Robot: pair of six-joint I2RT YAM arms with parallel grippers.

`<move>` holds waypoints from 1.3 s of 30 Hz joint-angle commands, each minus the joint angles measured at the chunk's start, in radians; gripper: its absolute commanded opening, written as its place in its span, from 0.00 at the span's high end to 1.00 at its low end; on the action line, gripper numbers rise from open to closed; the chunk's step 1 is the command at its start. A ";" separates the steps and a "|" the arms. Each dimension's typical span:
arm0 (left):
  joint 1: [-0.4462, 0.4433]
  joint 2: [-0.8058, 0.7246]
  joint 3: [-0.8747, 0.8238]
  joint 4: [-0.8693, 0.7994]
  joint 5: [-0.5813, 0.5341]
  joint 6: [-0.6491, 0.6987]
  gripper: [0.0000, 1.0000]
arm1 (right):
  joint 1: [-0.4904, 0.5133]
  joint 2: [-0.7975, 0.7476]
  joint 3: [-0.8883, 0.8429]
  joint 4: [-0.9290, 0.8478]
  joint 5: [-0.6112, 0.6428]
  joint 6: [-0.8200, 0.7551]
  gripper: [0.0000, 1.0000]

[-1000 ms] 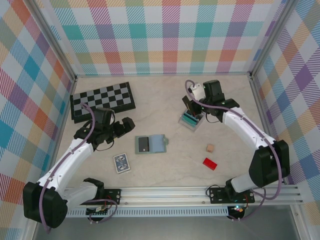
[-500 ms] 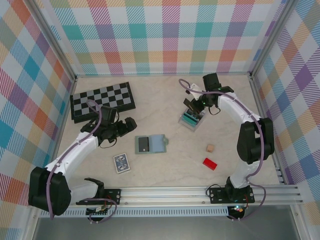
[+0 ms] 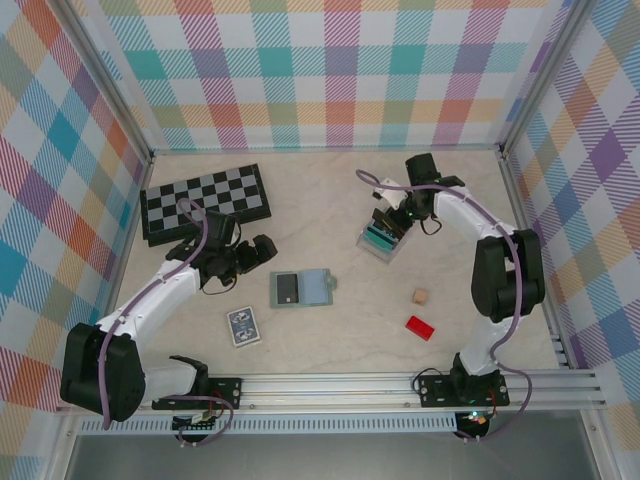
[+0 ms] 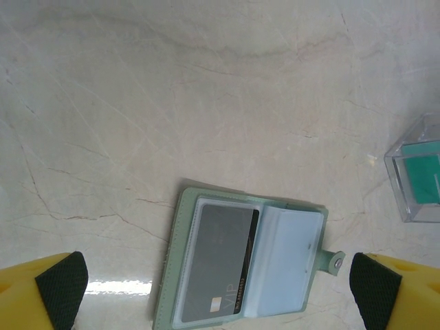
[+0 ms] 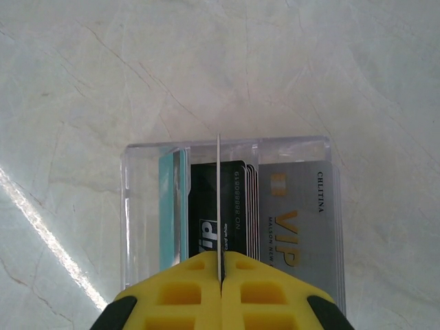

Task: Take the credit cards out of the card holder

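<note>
Marble tabletop [image 4: 137,103], card holder [image 4: 247,265] open flat ahead of wide left gripper [image 4: 218,289], right gripper [image 5: 221,273] pinching thin card [image 5: 218,192]

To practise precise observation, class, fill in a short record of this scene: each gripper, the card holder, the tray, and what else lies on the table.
Left gripper: open, empty, near the card holder
Right gripper: shut on a thin card, edge-on above the clear tray
Card holder: lying open, dark card in one sleeve
Clear tray: stacked cards inside
Elsewhere: chessboard, playing-card pack, red block
</note>
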 commanded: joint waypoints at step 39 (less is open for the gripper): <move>-0.066 0.090 -0.013 0.024 0.103 -0.050 0.11 | 0.126 -0.348 -0.232 0.337 -0.204 0.824 0.71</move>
